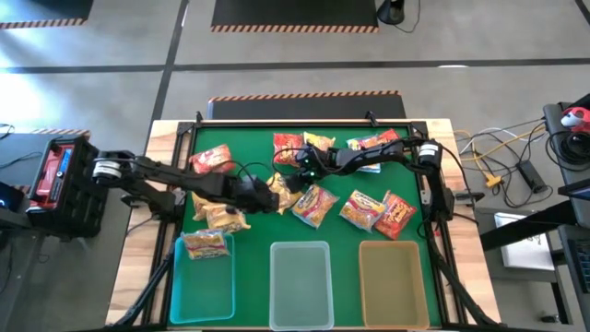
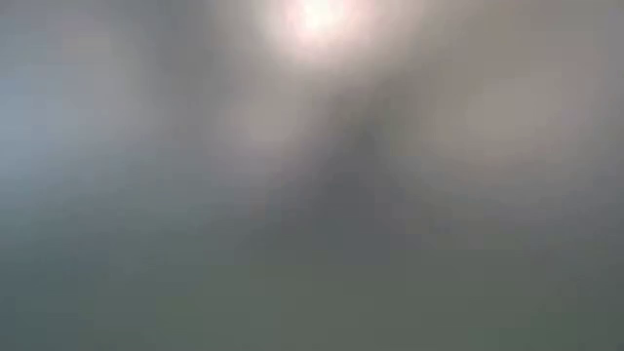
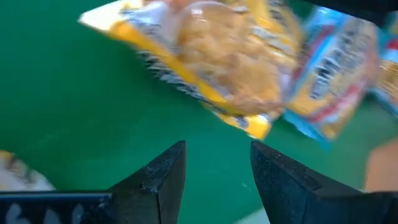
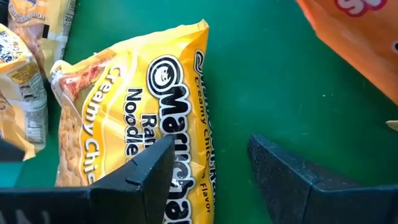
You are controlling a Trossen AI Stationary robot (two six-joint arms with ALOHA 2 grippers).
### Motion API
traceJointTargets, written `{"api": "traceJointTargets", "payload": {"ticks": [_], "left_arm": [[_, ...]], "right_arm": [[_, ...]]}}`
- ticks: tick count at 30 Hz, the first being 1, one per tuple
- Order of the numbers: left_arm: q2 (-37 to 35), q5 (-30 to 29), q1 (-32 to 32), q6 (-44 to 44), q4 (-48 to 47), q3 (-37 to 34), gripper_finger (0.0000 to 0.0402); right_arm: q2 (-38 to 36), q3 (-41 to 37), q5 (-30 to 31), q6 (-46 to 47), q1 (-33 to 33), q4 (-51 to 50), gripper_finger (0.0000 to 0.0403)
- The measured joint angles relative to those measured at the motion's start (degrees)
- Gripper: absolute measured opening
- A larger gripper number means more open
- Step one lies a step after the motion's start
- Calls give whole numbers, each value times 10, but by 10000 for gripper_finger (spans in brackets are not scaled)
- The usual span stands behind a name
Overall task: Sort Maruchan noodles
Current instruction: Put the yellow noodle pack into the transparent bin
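Several Maruchan noodle packets lie flat on the green mat (image 1: 249, 152), among them red ones (image 1: 212, 161) (image 1: 396, 214) and yellow ones (image 1: 318, 143) (image 1: 313, 205). One packet (image 1: 205, 244) lies in the left bin. My left gripper (image 1: 274, 192) (image 3: 217, 168) is open over bare mat, just short of a yellow packet (image 3: 224, 56). My right gripper (image 1: 300, 166) (image 4: 211, 162) is open above a yellow creamy-chicken packet (image 4: 143, 112). One finger (image 4: 143, 174) stands over that packet and the other over the mat. Whether it touches the packet I cannot tell.
Three bins stand along the near edge: a teal one (image 1: 182, 286), a clear one (image 1: 300, 281) and an amber one (image 1: 392, 281). The two arms meet near the mat's middle, their grippers close together. The low view shows only blur.
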Motion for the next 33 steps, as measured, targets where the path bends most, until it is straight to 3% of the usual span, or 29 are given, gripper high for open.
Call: {"api": "traceJointTargets", "payload": {"ticks": [14,24,33], "left_arm": [[50,-75,4,-127,51,-33,162],[85,-83,17,-66,241,-81,162],[101,-102,16,-56,263,-80,162]], "right_arm": [[0,-1,-10,-7,0,-5,199],[-1,-1,-17,-12,1,-17,199],[-1,-1,-56,-25,1,-28,199]]}}
